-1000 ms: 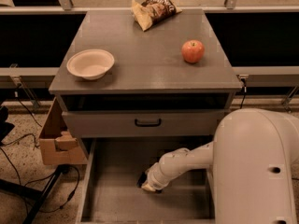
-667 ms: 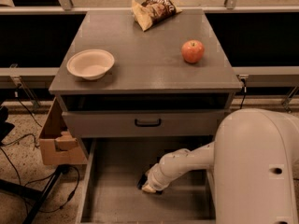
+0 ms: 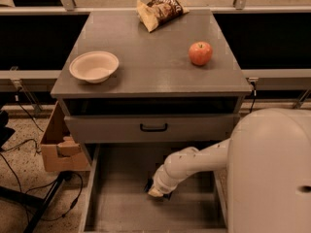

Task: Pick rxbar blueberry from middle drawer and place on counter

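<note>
The middle drawer (image 3: 121,203) is pulled out at the bottom of the view, a wide grey tray with a flat floor. My gripper (image 3: 157,191) is down inside it, near the middle of the floor, on the end of the white arm (image 3: 194,161) that reaches in from the right. A small dark shape (image 3: 147,184) shows at the gripper's left edge. It is mostly hidden, and I cannot tell whether it is the rxbar blueberry. The counter (image 3: 150,74) is the grey top of the cabinet above.
On the counter stand a white bowl (image 3: 94,66) at the left, a red apple (image 3: 200,53) at the right and a chip bag (image 3: 158,7) at the back. A shut drawer front with a black handle (image 3: 153,127) sits above the open drawer. A cardboard box (image 3: 60,147) stands on the floor at the left. My white body (image 3: 272,174) fills the lower right.
</note>
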{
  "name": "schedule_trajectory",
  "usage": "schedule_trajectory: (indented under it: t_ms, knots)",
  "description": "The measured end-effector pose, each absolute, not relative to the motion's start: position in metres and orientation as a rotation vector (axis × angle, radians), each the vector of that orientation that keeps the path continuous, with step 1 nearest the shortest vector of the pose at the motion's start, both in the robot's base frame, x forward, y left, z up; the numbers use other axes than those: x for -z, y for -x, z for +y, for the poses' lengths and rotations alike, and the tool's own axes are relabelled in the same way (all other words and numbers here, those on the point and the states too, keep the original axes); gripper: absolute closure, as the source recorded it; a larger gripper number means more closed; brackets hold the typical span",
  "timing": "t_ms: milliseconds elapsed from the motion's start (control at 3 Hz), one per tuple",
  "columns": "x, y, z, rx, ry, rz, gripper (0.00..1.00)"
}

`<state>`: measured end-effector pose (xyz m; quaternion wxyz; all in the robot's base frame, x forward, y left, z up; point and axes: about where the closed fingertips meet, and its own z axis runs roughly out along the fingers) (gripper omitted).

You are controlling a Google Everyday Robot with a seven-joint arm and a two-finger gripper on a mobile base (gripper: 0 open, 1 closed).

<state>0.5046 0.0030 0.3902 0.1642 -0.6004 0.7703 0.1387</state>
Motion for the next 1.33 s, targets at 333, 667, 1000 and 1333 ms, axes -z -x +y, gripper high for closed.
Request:
schedule_trajectory:
  t_ms: [333,667,1000,1333]
  knots:
    - [-0.490,-0.486,-0.008,-0.340,1.772,2.209,1.00]
    - [-0.566,-0.472,-0.021,-0.339,1.797,2.197,1.00]
    - [-0.668,-0.454,-0.047,-0.348,1.812,2.160,1.00]
    - [-0.732,-0.452,-0.059,-0.305,1.817,2.125,1.00]
